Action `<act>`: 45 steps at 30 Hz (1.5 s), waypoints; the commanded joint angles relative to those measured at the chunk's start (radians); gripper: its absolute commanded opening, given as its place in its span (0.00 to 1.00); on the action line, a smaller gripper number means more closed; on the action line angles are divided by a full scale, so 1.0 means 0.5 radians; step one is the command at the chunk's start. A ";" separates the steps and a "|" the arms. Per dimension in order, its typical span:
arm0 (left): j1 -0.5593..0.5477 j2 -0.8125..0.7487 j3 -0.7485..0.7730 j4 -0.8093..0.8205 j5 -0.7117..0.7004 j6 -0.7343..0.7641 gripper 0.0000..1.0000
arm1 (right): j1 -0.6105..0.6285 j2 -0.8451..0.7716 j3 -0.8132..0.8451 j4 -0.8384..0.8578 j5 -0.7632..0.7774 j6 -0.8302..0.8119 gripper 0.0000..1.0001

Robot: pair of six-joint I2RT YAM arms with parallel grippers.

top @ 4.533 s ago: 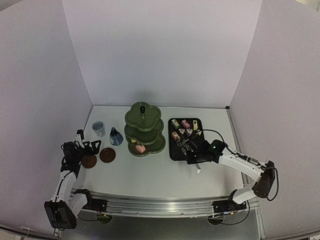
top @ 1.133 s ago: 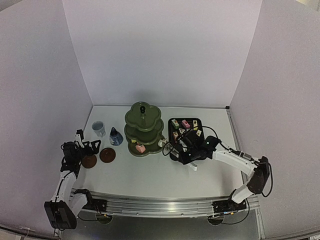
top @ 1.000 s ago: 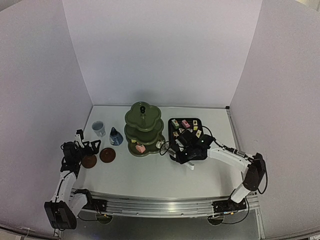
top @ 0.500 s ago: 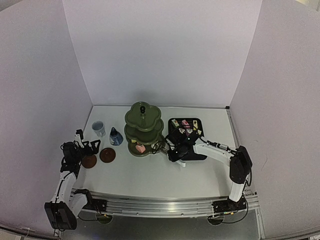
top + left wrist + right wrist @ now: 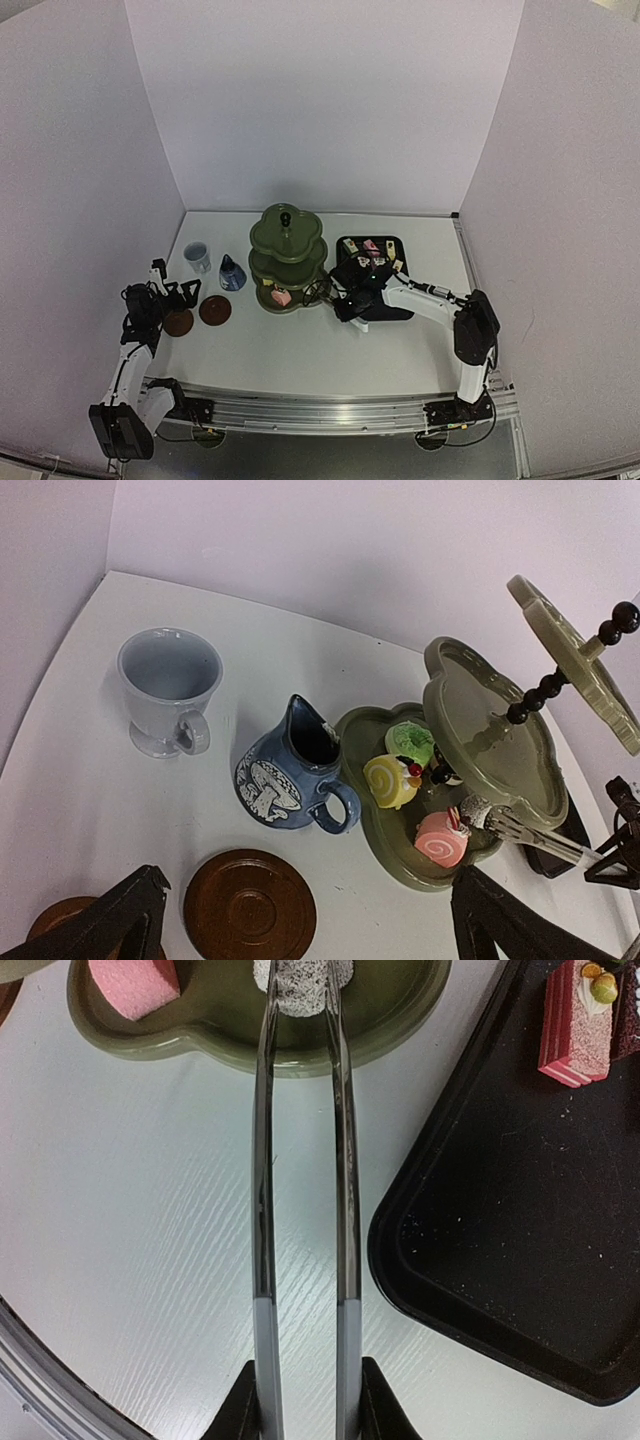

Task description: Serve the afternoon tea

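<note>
The right wrist view's top edge crops the grey speckled cake [image 5: 300,982] in the thin metal tongs [image 5: 262,1160]; the left wrist view's bottom edge crops the left round brown coaster [image 5: 60,926].

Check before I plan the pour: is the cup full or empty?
Empty. The left wrist view looks down into the upright cup and shows only its bare pale-blue inside, with no liquid visible.

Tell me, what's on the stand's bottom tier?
A green donut, a yellow swirl roll, a pink cake, and a grey cake gripped by tongs. The tier above hides the rest.
</note>
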 commanded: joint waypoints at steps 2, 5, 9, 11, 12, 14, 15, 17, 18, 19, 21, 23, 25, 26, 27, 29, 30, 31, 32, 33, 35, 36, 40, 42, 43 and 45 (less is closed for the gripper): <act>-0.004 0.001 0.084 0.015 -0.010 0.029 1.00 | -0.003 0.013 0.064 0.053 0.006 0.026 0.27; -0.004 -0.001 0.081 0.015 -0.010 0.032 1.00 | -0.003 0.010 0.066 0.053 -0.023 0.029 0.34; -0.004 0.001 0.077 0.015 -0.007 0.032 1.00 | 0.005 -0.007 0.065 0.051 -0.032 0.023 0.36; -0.004 0.001 0.078 0.015 -0.007 0.032 1.00 | 0.012 -0.024 0.057 0.051 -0.036 0.017 0.37; -0.004 0.001 0.077 0.015 -0.007 0.035 1.00 | 0.012 -0.034 0.051 0.050 -0.040 0.016 0.37; -0.004 -0.004 0.078 0.015 -0.007 0.038 1.00 | 0.016 -0.052 0.036 0.050 -0.049 0.012 0.37; -0.004 -0.005 0.077 0.015 -0.008 0.040 1.00 | 0.018 -0.064 0.028 0.050 -0.058 0.012 0.37; -0.004 -0.007 0.077 0.015 -0.009 0.043 1.00 | 0.027 -0.086 0.015 0.050 -0.063 0.015 0.37; -0.004 -0.006 0.078 0.015 -0.009 0.044 1.00 | 0.032 -0.100 0.010 0.048 -0.062 0.015 0.37; -0.004 -0.005 0.079 0.015 -0.009 0.044 1.00 | 0.037 -0.116 0.002 0.045 -0.062 0.018 0.37; -0.004 -0.008 0.080 0.015 -0.007 0.044 1.00 | 0.043 -0.160 -0.015 0.037 -0.055 0.026 0.38; -0.004 -0.008 0.080 0.015 -0.009 0.045 1.00 | 0.046 -0.204 -0.041 0.026 -0.047 0.038 0.38; -0.004 -0.004 0.082 0.015 -0.007 0.047 1.00 | 0.045 -0.250 -0.073 0.001 -0.040 0.049 0.38; -0.004 -0.003 0.083 0.015 -0.007 0.047 1.00 | 0.045 -0.269 -0.085 -0.012 -0.035 0.054 0.38; -0.004 0.000 0.083 0.015 -0.007 0.045 1.00 | 0.045 -0.290 -0.099 -0.024 -0.029 0.059 0.38; -0.003 0.005 0.085 0.015 -0.005 0.044 1.00 | 0.045 -0.333 -0.126 -0.048 -0.025 0.072 0.37; -0.004 0.006 0.088 0.015 -0.004 0.044 1.00 | 0.046 -0.353 -0.141 -0.060 -0.026 0.078 0.37; -0.004 0.006 0.090 0.015 -0.004 0.044 1.00 | 0.047 -0.375 -0.157 -0.076 -0.021 0.087 0.37; -0.003 0.006 0.093 0.015 -0.004 0.044 1.00 | 0.047 -0.399 -0.172 -0.095 -0.015 0.097 0.37; -0.003 0.006 0.096 0.015 -0.005 0.044 1.00 | 0.047 -0.426 -0.187 -0.119 -0.003 0.109 0.37; -0.004 0.004 0.103 0.015 -0.005 0.047 1.00 | 0.046 -0.488 -0.223 -0.176 0.031 0.138 0.36; -0.004 0.003 0.106 0.015 -0.006 0.047 1.00 | 0.046 -0.522 -0.243 -0.203 0.047 0.158 0.36; -0.004 0.006 0.104 0.016 -0.010 0.034 1.00 | 0.037 -0.680 -0.340 -0.309 0.096 0.283 0.36; -0.005 0.004 0.100 0.026 -0.010 0.004 1.00 | 0.023 -0.777 -0.408 -0.351 0.118 0.364 0.36; -0.004 -0.001 0.099 0.037 -0.011 -0.012 1.00 | 0.008 -0.814 -0.441 -0.370 0.132 0.403 0.35; -0.004 -0.008 0.095 0.058 -0.007 -0.042 1.00 | -0.041 -0.888 -0.502 -0.409 0.161 0.486 0.35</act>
